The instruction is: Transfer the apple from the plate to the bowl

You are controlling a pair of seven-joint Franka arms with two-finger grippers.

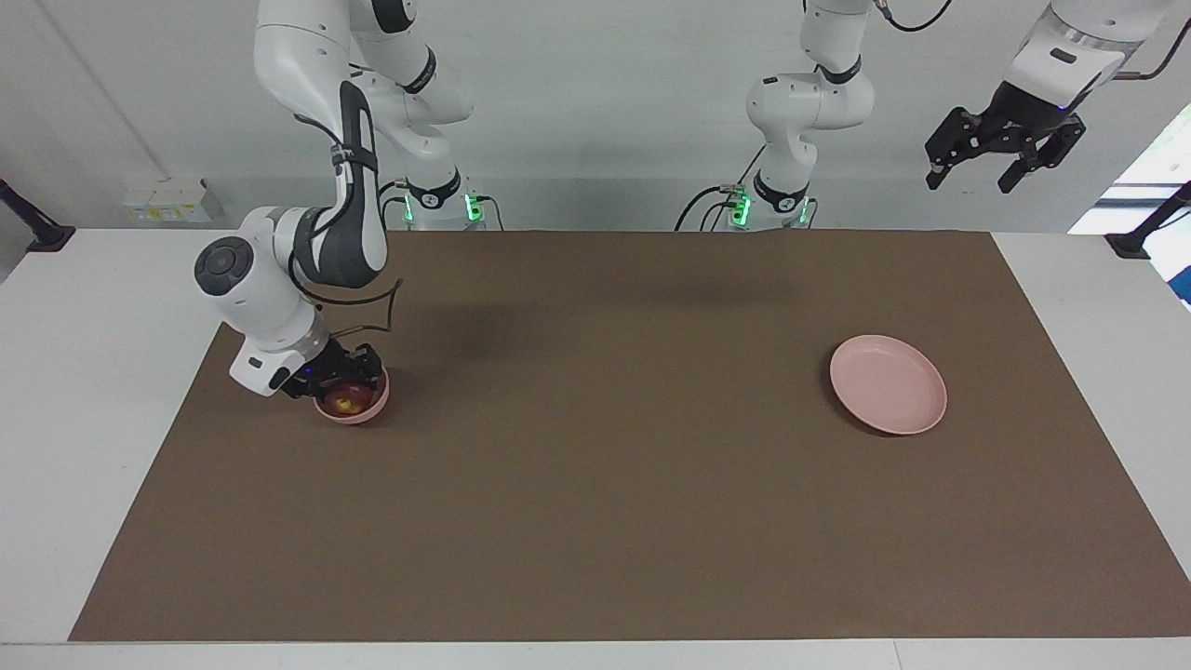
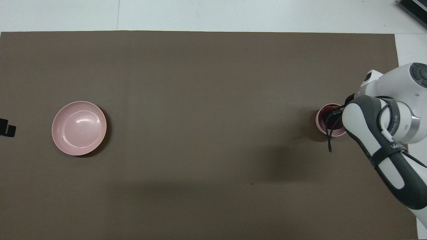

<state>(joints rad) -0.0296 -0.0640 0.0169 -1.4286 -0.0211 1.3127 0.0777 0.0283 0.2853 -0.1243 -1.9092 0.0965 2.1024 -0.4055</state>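
The right tool sits low at the bowl, whether spread or gripping the apple cannot be told (apple lies in the bowl). The plate rests well apart. The left tool hangs raised, fingers apart.

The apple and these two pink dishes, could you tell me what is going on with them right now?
The right gripper is down at the small pink bowl at the right arm's end of the table, and the dark red apple already sits inside that bowl. Whether the gripper has let go of the fruit cannot be made out. The wide pink plate lies bare at the left arm's end of the brown mat. The left gripper waits, open, raised high off that end of the table.
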